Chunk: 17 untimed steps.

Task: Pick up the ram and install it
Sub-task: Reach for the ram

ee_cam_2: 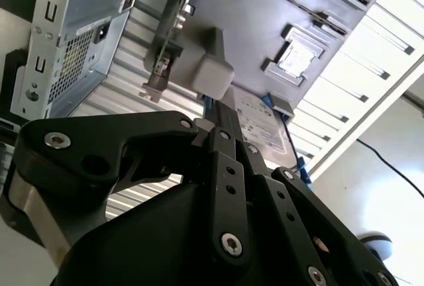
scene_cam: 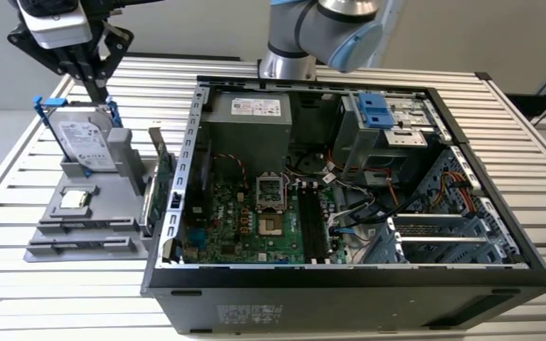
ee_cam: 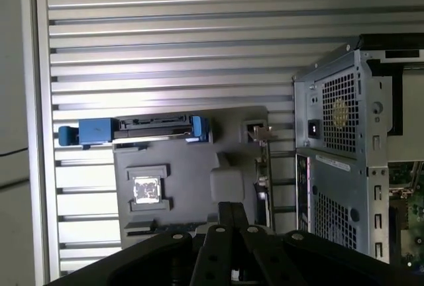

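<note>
Gripper (scene_cam: 97, 92): black two-finger unit, fingers drawn together into a narrow V with tips meeting; nothing is seen held between them. It points downward with a slight tilt, just above the top edge of the hard drive (scene_cam: 85, 142).

Arm (scene_cam: 320, 28): grey and pale-blue joints stand behind the computer case (scene_cam: 349, 291). The wrist is at the exterior view's upper left, over the far end of the parts fixture (scene_cam: 111, 213).

Ram: its place cannot be told. A dark narrow strip (ee_cam: 165, 227) lies along the fixture's edge just beside the fingers in the first wrist view. Two long dark memory slots (scene_cam: 309, 224) run along the motherboard (scene_cam: 244, 227). Neither reads clearly as the stick.

Hard drive: silver, upright in a blue frame at the fixture's far end.

Processor chip (scene_cam: 76, 200): square, pale top, seated flat in a recess at mid-fixture.

Expansion card (scene_cam: 164, 188): green, on edge with a metal bracket, between the fixture and the case wall.

Computer case: open side up, on the slatted table (scene_cam: 8, 277) to the exterior view's right of the fixture. Cables and a drive cage crowd the side of the memory slots toward the exterior view's right
</note>
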Each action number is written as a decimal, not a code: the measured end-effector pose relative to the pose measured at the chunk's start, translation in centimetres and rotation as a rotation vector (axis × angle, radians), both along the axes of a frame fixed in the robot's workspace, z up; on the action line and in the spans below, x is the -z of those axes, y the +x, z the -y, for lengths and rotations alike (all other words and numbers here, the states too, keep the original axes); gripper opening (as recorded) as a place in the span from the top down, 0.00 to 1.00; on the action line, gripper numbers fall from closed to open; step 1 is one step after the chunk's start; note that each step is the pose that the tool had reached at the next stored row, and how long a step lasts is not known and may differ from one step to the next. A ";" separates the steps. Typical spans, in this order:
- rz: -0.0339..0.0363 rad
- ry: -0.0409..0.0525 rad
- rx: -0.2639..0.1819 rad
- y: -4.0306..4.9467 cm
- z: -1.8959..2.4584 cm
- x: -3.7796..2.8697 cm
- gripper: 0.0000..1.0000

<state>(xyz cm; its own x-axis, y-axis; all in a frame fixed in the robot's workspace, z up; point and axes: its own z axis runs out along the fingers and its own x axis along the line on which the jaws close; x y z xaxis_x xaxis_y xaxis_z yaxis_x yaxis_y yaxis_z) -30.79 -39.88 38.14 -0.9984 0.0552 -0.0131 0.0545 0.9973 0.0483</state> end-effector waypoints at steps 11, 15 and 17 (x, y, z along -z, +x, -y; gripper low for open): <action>0.0001 0.0000 0.000 -1.44 0.00 0.00 1.00; 0.0000 0.0000 0.000 -1.79 0.00 0.00 1.00; 0.0000 0.0000 0.000 -1.92 0.00 0.00 1.00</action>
